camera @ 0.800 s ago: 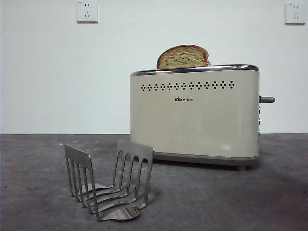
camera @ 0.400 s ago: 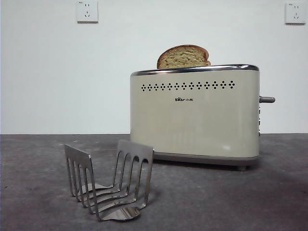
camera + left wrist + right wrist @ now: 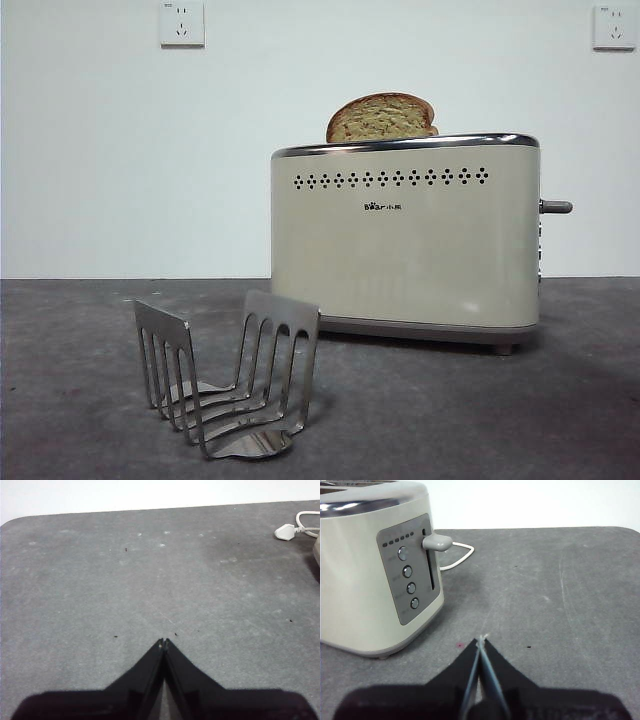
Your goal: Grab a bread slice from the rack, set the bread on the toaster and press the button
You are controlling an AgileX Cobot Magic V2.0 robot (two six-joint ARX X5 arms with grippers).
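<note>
Left hand (image 3: 164, 641), right hand (image 3: 481, 640): matte black (wedge-shaped).

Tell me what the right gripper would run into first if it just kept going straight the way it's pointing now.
Probably nothing but the table. The right gripper, shut, points across bare grey surface; the toaster and its lever button sit off to one side of that line, though depth is hard to judge.
</note>
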